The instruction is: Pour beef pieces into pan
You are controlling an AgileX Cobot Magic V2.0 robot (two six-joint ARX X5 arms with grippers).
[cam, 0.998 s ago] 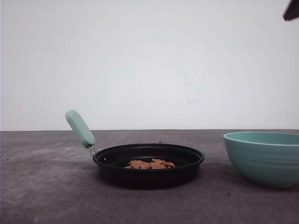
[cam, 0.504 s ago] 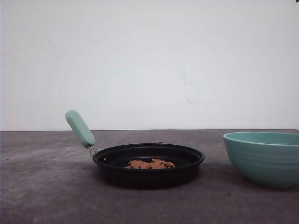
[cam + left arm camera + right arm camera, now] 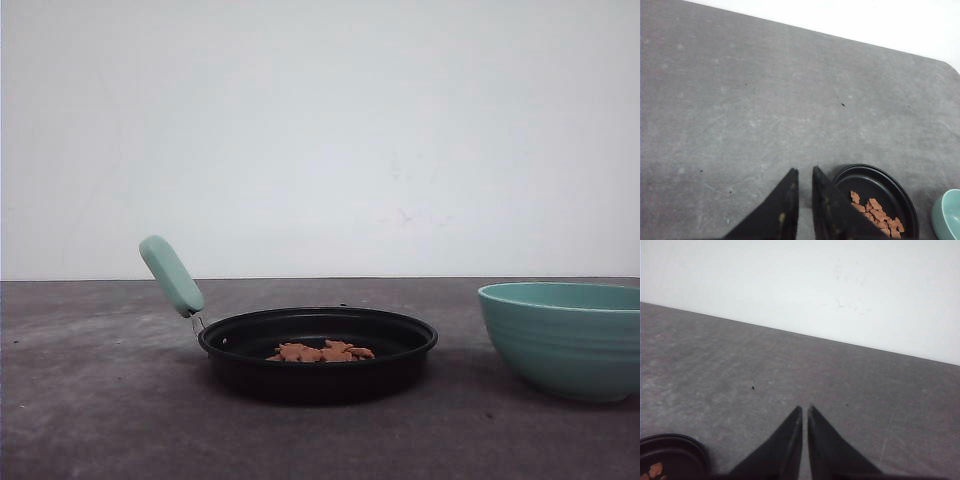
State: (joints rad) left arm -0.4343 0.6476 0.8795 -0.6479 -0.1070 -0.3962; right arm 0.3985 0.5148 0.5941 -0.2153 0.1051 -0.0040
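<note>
Left gripper (image 3: pixel 803 172) hanging high over table (image 3: pixel 100 420), fingers nearly together, gripping nothing. Right gripper (image 3: pixel 804 409) likewise, tips almost touching, nothing held. Pan (image 3: pixel 318 350) sitting on table mid-front, mint handle angling up-left. Beef pieces (image 3: pixel 320 352) lying clustered inside pan. Teal bowl (image 3: pixel 565 338) standing apart, right of pan. White wall (image 3: pixel 320 130) rising behind.
</note>
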